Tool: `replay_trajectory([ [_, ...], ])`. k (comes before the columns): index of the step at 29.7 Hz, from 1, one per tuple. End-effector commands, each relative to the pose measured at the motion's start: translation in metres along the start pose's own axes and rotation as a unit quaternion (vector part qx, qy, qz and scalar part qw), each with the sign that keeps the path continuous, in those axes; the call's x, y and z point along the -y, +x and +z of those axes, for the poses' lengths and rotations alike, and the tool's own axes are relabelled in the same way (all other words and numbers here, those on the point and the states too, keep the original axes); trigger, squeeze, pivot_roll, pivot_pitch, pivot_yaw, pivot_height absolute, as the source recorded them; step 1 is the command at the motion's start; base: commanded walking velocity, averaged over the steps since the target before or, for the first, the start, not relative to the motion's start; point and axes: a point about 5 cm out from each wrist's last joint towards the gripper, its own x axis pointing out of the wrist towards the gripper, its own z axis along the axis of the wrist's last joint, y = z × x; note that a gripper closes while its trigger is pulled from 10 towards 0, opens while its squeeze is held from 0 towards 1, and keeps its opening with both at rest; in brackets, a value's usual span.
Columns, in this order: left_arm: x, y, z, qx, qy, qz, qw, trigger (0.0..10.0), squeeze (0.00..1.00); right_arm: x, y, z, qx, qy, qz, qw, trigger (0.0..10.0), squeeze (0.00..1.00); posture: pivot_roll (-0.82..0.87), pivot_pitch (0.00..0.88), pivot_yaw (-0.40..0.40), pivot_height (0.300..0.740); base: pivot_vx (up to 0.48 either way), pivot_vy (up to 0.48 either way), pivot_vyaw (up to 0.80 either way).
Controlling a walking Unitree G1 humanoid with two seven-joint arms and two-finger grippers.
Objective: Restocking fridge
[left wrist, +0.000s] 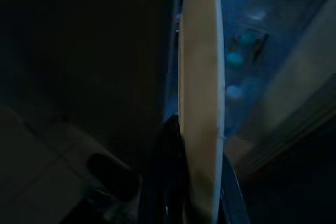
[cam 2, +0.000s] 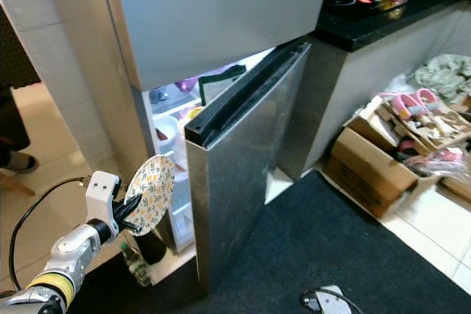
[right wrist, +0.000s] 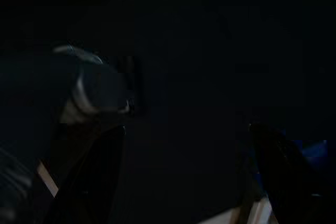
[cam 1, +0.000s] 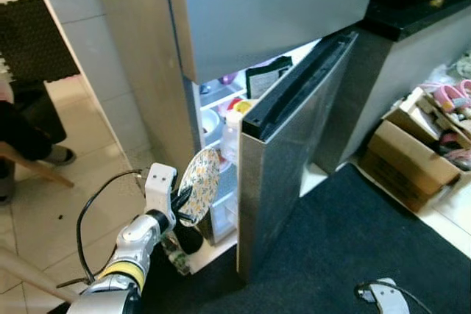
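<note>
While the steel-grey fridge's lower door (cam 1: 283, 182) is standing ajar, the left gripper (cam 1: 179, 204) is pinching a round, yellow-flowered plate (cam 1: 199, 185) on edge at the lit compartment's opening, fingers clamped on its rim. Beside the dark mat's edge, the right gripper (right wrist: 189, 177) is hanging idle, its black fingers (right wrist: 92, 174) spread apart.

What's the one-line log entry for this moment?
stage: plate at fridge opening | left gripper: shut on patterned plate, held on edge | fridge door: partly open | right gripper: idle, open
</note>
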Motion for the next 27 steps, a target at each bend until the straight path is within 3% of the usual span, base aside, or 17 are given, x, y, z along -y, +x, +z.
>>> replay_trajectory([
  [1, 0.004, 0.005, 0.009, 0.024, -0.002, -0.009, 1.000, 10.0, 0.00, 0.001, 0.000, 0.001, 0.003, 0.003, -0.006, 1.000, 10.0, 0.00, -0.03, 0.011, 0.020, 0.740, 0.000, 0.000, 0.00],
  [5, 0.016, 0.009, 0.009, 0.036, -0.020, -0.046, 0.998, 10.0, 0.00, 0.000, 0.000, -0.001, 0.000, -0.004, -0.009, 1.000, 10.0, 0.00, -0.03, 0.011, 0.020, 0.740, 0.000, 0.000, 0.00],
  [12, 0.038, 0.015, 0.006, 0.034, -0.001, -0.078, 0.996, 10.0, 0.00, 0.000, 0.000, -0.002, 0.000, -0.006, -0.012, 1.000, 10.0, 0.00, -0.03, 0.013, 0.018, 0.740, 0.000, 0.000, 0.00],
  [22, 0.036, 0.021, 0.018, 0.055, 0.013, -0.049, 0.997, 10.0, 0.00, -0.001, 0.001, 0.001, 0.005, -0.007, -0.017, 1.000, 10.0, 0.00, -0.03, 0.012, 0.017, 0.740, 0.000, 0.000, 0.00],
  [27, 0.050, 0.027, 0.024, 0.068, 0.014, -0.070, 0.995, 10.0, 0.00, -0.002, 0.001, 0.000, 0.005, -0.007, -0.016, 1.000, 10.0, 0.00, -0.03, 0.013, 0.020, 0.740, 0.000, 0.000, 0.00],
])
